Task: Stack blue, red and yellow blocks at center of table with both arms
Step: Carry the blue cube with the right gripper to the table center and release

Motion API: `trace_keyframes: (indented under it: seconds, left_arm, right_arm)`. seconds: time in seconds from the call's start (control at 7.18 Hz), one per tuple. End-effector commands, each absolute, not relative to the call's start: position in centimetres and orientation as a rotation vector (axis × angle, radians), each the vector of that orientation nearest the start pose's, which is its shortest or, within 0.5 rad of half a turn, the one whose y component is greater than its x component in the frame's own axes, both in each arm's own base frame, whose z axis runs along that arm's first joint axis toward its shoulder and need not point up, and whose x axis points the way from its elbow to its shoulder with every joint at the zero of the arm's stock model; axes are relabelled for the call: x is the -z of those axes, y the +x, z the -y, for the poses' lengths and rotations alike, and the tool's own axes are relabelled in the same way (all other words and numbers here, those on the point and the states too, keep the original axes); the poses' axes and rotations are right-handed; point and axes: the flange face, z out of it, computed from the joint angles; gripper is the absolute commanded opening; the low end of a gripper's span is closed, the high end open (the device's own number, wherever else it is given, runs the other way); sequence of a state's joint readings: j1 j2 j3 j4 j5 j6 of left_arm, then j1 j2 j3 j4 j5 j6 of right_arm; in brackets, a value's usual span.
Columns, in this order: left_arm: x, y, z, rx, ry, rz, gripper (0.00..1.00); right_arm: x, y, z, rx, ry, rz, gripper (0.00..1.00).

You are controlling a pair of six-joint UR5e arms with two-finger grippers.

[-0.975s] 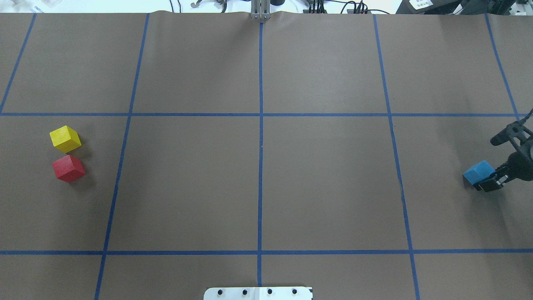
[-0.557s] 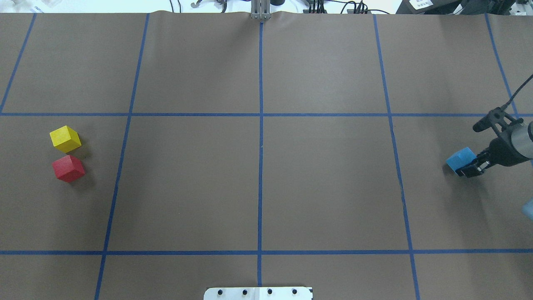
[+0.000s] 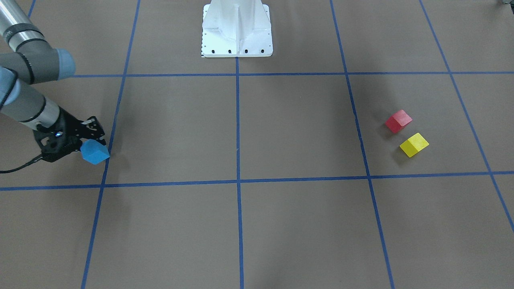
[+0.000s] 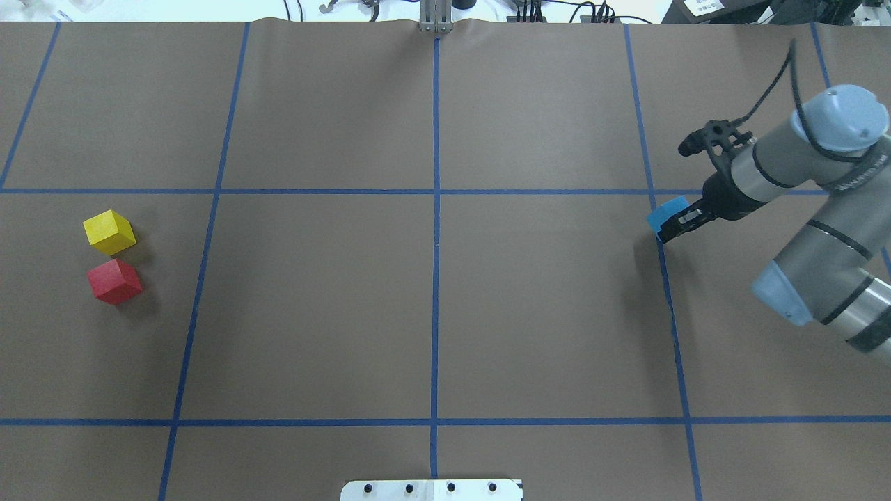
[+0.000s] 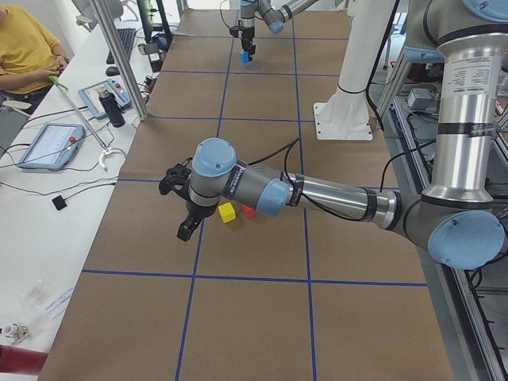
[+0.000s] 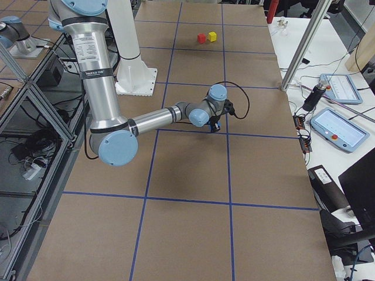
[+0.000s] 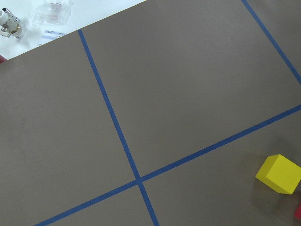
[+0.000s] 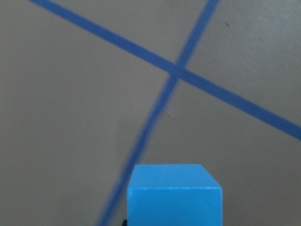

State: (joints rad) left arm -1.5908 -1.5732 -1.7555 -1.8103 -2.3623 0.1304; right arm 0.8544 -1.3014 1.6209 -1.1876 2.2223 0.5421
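Lifted clear of the table [image 4: 313,313]: blue block [image 4: 665,214], with its shadow thrown on the brown surface apart from it. Pinched from two sides by the fingers of the right gripper [image 4: 671,224], clenched onto the cube. Hangs over a long blue tape line [image 4: 436,278]'s neighbour to the robot's right, just beside a crossing of that line with a cross line. Still well off to the right of the table's middle. From the right wrist camera, fills the lower edge of the view, top face up, the tape crossing blurred beyond it.

On the robot's left side of the table, well apart from the blue one: yellow block [image 4: 109,232] and red block [image 4: 114,281]. Both resting on the surface, just beside each other with a narrow gap, the yellow one farther from the robot. Neither of them gripped.

Above the table near that pair, in the side view from the robot's left: left gripper [image 5: 185,230], pointing down, off the surface. Cannot tell whether clenched or released. Nothing of its fingers in the left wrist view, only table, tape lines, part of the white bench at the upper left, and the yellow block and a corner of the red one at the lower right.

At the robot's edge of the table: white pedestal base [image 3: 237,28]. Beside the table, at a white bench: person in a yellow top [image 5: 24,48].
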Motion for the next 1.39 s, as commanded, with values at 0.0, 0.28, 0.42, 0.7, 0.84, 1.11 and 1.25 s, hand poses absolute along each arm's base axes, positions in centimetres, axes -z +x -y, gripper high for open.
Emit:
trace_keyframes:
  seconds: [0.0, 0.28, 0.42, 0.7, 0.84, 1.11, 1.25]
  left_arm:
    - [-53.8, -7.2, 50.6, -0.272, 0.461, -0.750, 1.00]
    - [-53.9, -7.3, 50.6, -0.271, 0.459, -0.749, 1.00]
    - [-54.1, -7.3, 50.6, -0.269, 0.455, -0.749, 1.00]
    - [-54.4, -7.3, 50.6, -0.267, 0.449, -0.750, 1.00]
    - [-54.5, -7.3, 50.6, -0.266, 0.448, -0.750, 1.00]
    - [-54.5, -7.2, 50.6, -0.267, 0.447, -0.752, 1.00]
    - [-54.5, -7.2, 50.5, -0.266, 0.446, -0.752, 1.00]
  right_arm:
    - [-31.9, -45.8, 51.3, 0.240, 0.106, 0.844, 0.00]
    - [-23.1, -54.6, 52.4, 0.116, 0.042, 0.861, 0.00]
    - [-20.5, -58.1, 52.3, 0.076, 0.052, 0.839, 0.02]
    - [-17.3, -61.0, 51.0, 0.032, 0.037, 0.849, 0.08]
    - [-17.8, -62.0, 50.4, 0.032, 0.046, 0.830, 0.15]
    - [-19.6, -62.8, 50.3, 0.027, 0.061, 0.790, 0.43]
    - [-20.0, -63.0, 50.3, 0.024, 0.071, 0.778, 0.68]
